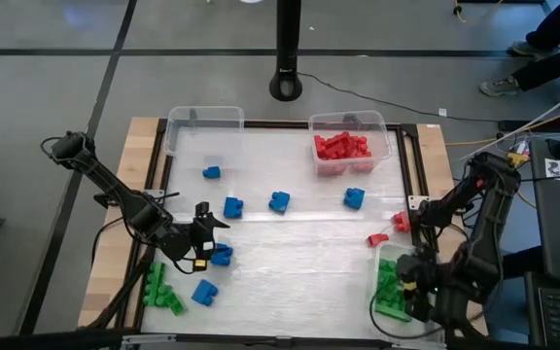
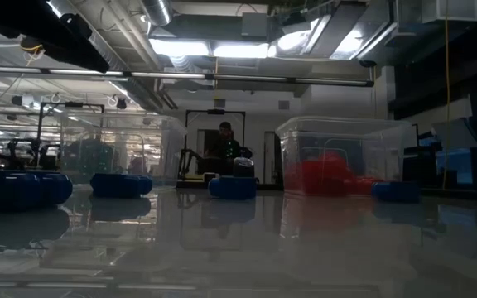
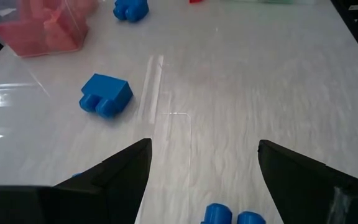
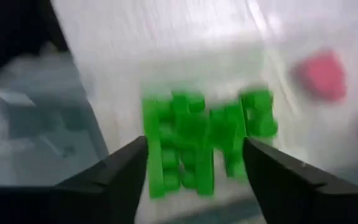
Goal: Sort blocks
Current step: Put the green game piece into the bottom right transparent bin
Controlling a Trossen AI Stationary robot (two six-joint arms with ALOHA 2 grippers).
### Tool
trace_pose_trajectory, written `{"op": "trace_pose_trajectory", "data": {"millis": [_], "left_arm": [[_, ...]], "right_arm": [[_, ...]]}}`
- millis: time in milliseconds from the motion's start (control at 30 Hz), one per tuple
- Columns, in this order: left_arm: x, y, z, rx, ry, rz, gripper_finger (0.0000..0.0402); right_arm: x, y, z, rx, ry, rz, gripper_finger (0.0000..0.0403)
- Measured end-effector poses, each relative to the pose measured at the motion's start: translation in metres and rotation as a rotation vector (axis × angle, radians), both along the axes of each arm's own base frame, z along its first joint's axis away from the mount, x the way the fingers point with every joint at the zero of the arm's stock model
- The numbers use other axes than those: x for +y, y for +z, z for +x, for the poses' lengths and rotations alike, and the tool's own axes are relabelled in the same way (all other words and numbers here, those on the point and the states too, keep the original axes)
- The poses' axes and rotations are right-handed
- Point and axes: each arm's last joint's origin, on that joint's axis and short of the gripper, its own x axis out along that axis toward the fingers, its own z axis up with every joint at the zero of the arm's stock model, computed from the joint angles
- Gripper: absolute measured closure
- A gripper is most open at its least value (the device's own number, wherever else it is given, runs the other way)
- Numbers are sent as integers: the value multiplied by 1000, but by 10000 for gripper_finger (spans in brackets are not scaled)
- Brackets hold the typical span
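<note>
High view, blocks: small studded plastic bricks in red, green and blue lie across the pale table [image 1: 290,267], some binned, some loose.
Red blocks: a heap of red bricks [image 1: 341,147] fills the clear plastic bin at the far right [image 1: 389,141]; two red bricks [image 1: 389,229] lie loose toward the right edge.
Green blocks: a cluster of green bricks [image 1: 391,290] sits in the near-right clear bin [image 1: 381,255]; another green clump [image 1: 161,291] lies loose at the near left.
Blue blocks: none binned, by the look of it. Six or so blue bricks [image 1: 232,206] are scattered from the middle to the near left; the far-left clear bin [image 1: 176,132] looks empty.
Progress: I'd say past the middle; red nearly done, green split, blue hardly begun.
Look of the blocks: chunky, glossy, round studs on top; the blue one in the left wrist view [image 3: 106,96] lies tilted on the table.
Right gripper [image 4: 194,163]: hangs over the green cluster in the near-right bin, jaws parted, nothing between them.
Left gripper [image 3: 204,163]: well above the near-left table beside a blue brick [image 1: 221,256], jaws wide, empty.
Beyond the table: a person sits far off in the low view [image 2: 224,145].
</note>
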Motion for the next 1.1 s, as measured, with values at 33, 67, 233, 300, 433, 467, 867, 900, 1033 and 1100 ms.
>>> {"op": "trace_pose_trajectory", "data": {"millis": [33,67,233,300,433,467,867,900,1033,1100], "left_arm": [[0,0,0,-1,-2,2,119],[0,0,0,-3,-1,0,119],[0,1,1,-10,4,-9,119],[0,1,1,-10,4,-9,119],[2,1,3,-9,7,4,119],[4,1,3,-8,10,12,119],[33,42,-6,354,155,-41,119],[35,43,-11,401,203,-79,119],[40,31,-29,607,382,-221,119],[40,22,-36,686,446,-276,119]], "right_arm": [[-4,5,6,-44,16,1,131],[-8,10,13,-94,39,-8,119],[-34,24,61,-308,195,-167,90],[-45,21,85,-337,279,-245,89],[-66,-2,136,-380,477,-346,94],[-71,-10,148,-399,522,-356,97],[-119,-127,241,-641,734,-443,115],[-118,-136,245,-646,745,-444,116],[-114,-160,258,-697,778,-462,116],[-112,-170,261,-706,785,-464,116]]}}
